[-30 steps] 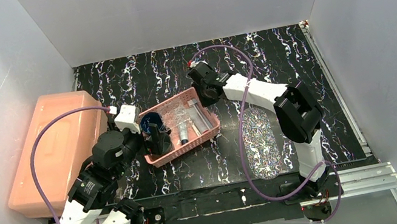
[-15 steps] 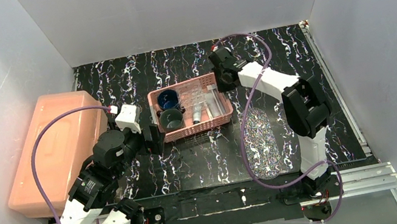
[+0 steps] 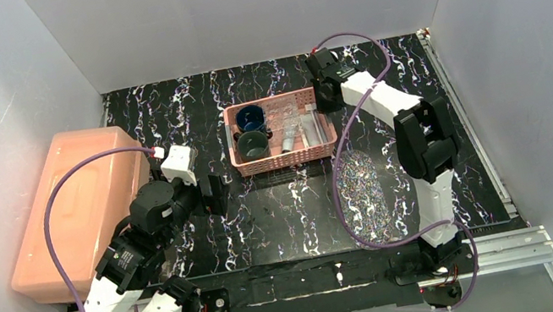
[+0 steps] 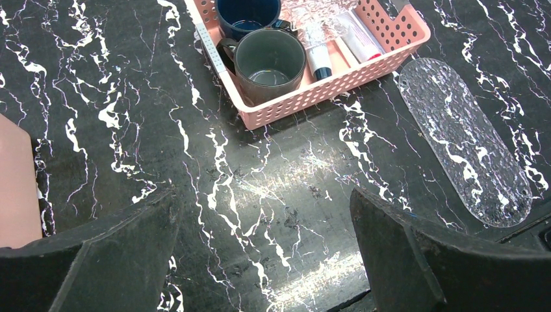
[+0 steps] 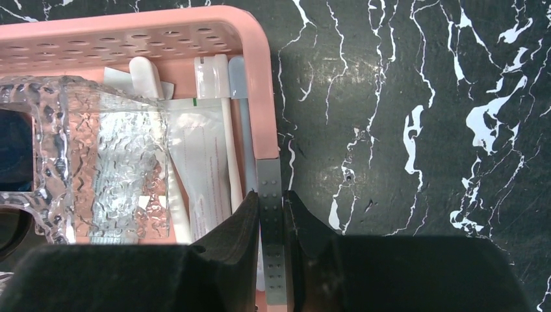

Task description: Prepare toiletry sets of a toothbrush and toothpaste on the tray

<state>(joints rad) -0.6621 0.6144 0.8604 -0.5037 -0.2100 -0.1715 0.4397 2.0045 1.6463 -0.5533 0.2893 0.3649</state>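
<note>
The pink basket stands mid-table at the back. My right gripper is shut on a grey taped patch of its right rim; it also shows in the top view. A slim white toothbrush and a flat white toothpaste tube lie in the basket beside crinkled clear plastic. The clear glittery tray lies flat in front of the basket, bare, and shows in the left wrist view. My left gripper is open and empty over the table, left of the basket.
A dark blue mug and a grey mug stand in the basket's left end. A big salmon box fills the left side. White walls close in the black marbled table.
The basket has moved back and to the right in my right gripper's hold and turned square to the table. My left gripper, earlier at the basket's left end, now stands apart from it.
</note>
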